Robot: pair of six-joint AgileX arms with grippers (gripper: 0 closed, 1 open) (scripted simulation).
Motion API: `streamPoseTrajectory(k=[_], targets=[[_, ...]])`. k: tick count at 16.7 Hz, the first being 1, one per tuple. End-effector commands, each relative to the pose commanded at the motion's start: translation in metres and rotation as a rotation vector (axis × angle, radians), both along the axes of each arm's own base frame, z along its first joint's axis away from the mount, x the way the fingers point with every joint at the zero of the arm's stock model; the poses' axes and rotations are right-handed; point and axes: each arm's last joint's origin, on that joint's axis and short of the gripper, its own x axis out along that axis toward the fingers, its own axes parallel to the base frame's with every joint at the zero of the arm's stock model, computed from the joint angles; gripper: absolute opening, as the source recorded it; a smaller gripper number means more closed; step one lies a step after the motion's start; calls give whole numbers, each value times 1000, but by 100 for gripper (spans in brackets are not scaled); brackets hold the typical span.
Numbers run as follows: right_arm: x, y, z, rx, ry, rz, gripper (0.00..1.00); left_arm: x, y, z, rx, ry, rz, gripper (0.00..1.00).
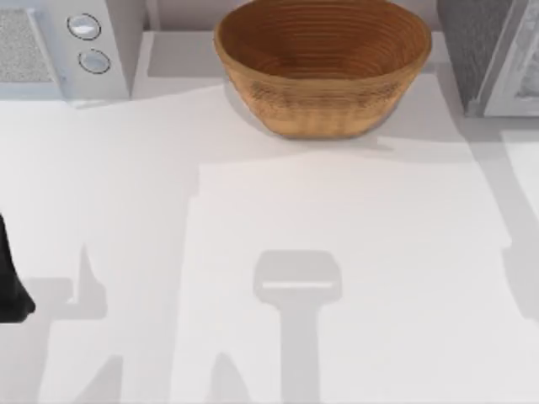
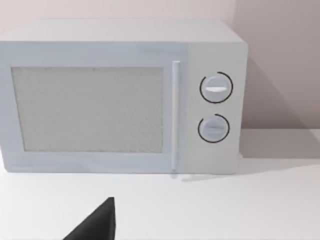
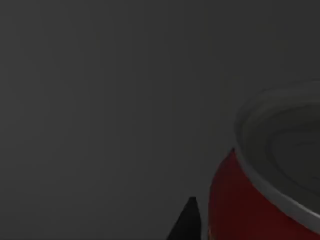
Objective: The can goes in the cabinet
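top view: white table point(image 1: 337, 252), wicker basket point(image 1: 324, 67) at back; claw states unclear.

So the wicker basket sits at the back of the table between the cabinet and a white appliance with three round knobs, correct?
Not quite. The white appliance has two round knobs, not three, as the left wrist view shows. The rest holds: the wicker basket sits at the back of the table between it and the cabinet.
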Motion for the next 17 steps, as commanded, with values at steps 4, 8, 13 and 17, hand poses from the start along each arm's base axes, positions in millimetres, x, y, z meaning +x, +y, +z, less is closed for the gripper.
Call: streamPoseTrajectory(k=[4, 8, 13, 17], targets=[[19, -3, -3, 0, -3, -2, 0, 0, 0, 0, 0, 0, 0, 100], [31, -5, -7, 0, -5, -2, 0, 0, 0, 0, 0, 0, 0, 100], [34, -6, -8, 0, -7, -2, 0, 0, 0, 0, 0, 0, 0, 100], [34, -6, -8, 0, -7, -2, 8, 0, 0, 0, 0, 0, 0, 100]])
